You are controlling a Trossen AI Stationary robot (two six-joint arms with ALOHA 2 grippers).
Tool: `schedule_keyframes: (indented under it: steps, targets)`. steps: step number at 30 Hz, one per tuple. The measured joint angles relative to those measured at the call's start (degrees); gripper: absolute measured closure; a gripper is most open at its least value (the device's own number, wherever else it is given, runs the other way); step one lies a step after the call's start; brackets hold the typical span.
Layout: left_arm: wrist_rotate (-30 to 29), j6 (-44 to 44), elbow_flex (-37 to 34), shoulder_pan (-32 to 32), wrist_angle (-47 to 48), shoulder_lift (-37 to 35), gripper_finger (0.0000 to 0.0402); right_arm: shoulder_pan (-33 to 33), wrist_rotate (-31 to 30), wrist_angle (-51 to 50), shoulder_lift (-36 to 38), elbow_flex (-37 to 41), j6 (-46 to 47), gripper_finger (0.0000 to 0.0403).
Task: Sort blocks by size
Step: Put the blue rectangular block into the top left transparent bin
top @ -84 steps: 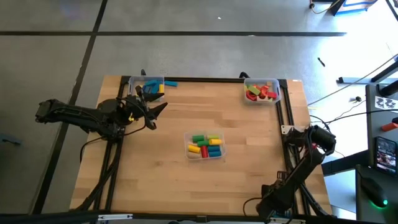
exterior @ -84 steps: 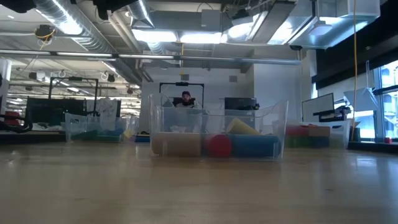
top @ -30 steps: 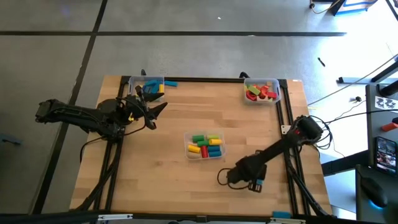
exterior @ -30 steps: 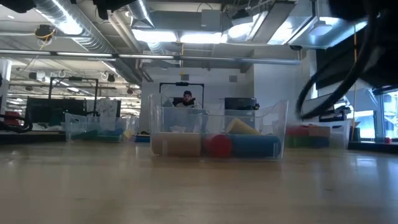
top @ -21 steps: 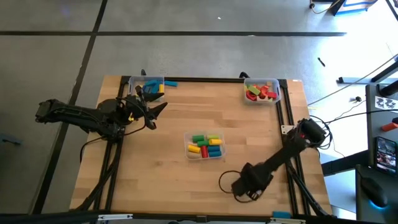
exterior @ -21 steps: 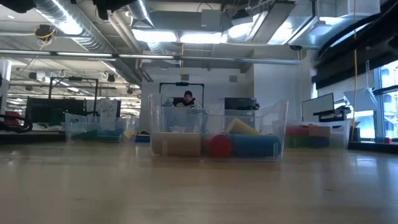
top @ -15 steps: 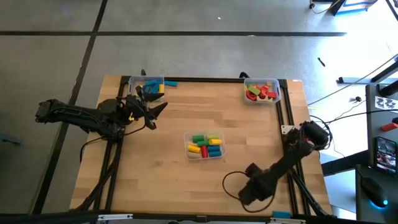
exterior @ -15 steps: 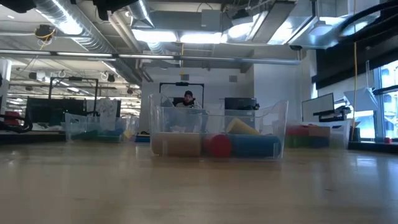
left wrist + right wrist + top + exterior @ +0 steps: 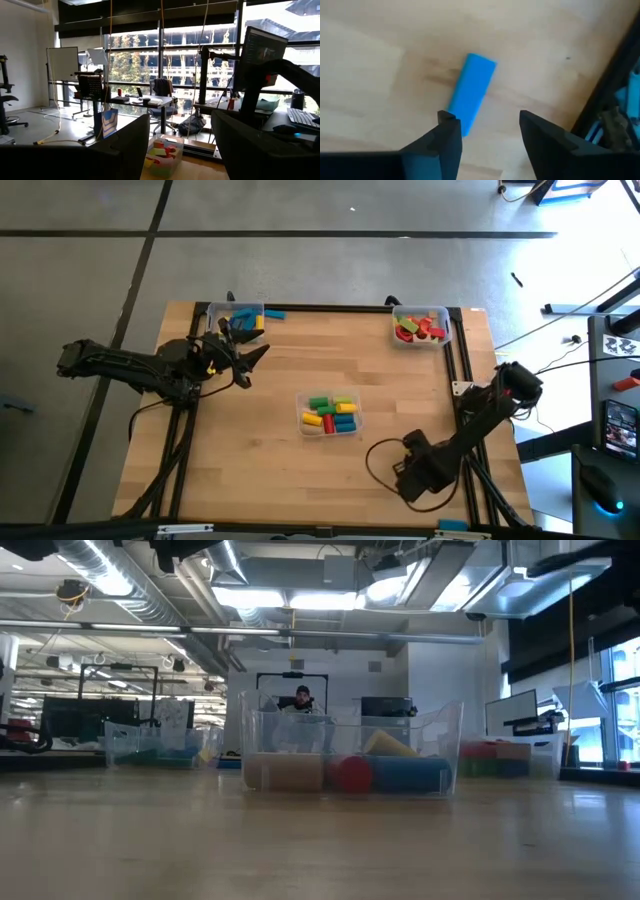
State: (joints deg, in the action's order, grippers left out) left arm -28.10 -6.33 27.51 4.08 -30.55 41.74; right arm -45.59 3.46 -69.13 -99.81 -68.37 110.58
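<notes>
The right gripper (image 9: 487,132) is hanging low over the near right part of the table (image 9: 250,450), toward the near-right corner from the centre bin (image 9: 331,415), with its fingers (image 9: 451,134) standing apart and holding nothing. A blue block (image 9: 471,92) is lying flat on the bare wood just beyond those fingers, apart from them as far as the wrist view shows. The centre bin is holding a mix of green, yellow, red and blue blocks (image 9: 331,414). The far-left bin (image 9: 238,318), well away from the centre bin, is carrying blue and yellow pieces, with one blue block (image 9: 274,313) lying on the table just beside it. The far-right bin (image 9: 421,326) is holding red, orange and green pieces. The left gripper (image 9: 255,358) is waiting above the table between the far-left bin and the centre bin, its fingers spread and empty.
</notes>
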Motion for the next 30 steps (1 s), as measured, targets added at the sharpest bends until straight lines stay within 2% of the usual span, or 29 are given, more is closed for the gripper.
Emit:
schedule_keyframes:
  steps: [3, 8, 12, 24, 30]
  targets:
    - [0.02, -0.04, 0.00, 0.00, -0.01, 0.00, 0.0192, -0.90, -1.52, 1.32, 2.34, 3.37, 5.30, 0.0222]
    - [0.02, -0.07, 0.00, 0.00, -0.06, 0.00, 0.0192, -1.29, -4.40, 12.70, 3.26, 8.24, 8.86, 0.0228]
    - [0.01, -0.09, 0.00, 0.00, -0.06, 0.00, 0.0192, -1.26, -6.00, 17.81, 3.24, 11.26, 11.88, 0.0228]
    - [0.01, -0.09, 0.00, 0.00, -0.08, 0.00, 0.0192, -1.26, -7.09, 16.67, 3.26, 12.17, 12.38, 0.0228]
    - [0.00, -0.09, 0.00, 0.00, -0.08, 0.00, 0.0192, -1.28, -6.93, 10.69, 3.22, 8.52, 12.21, 0.0228]
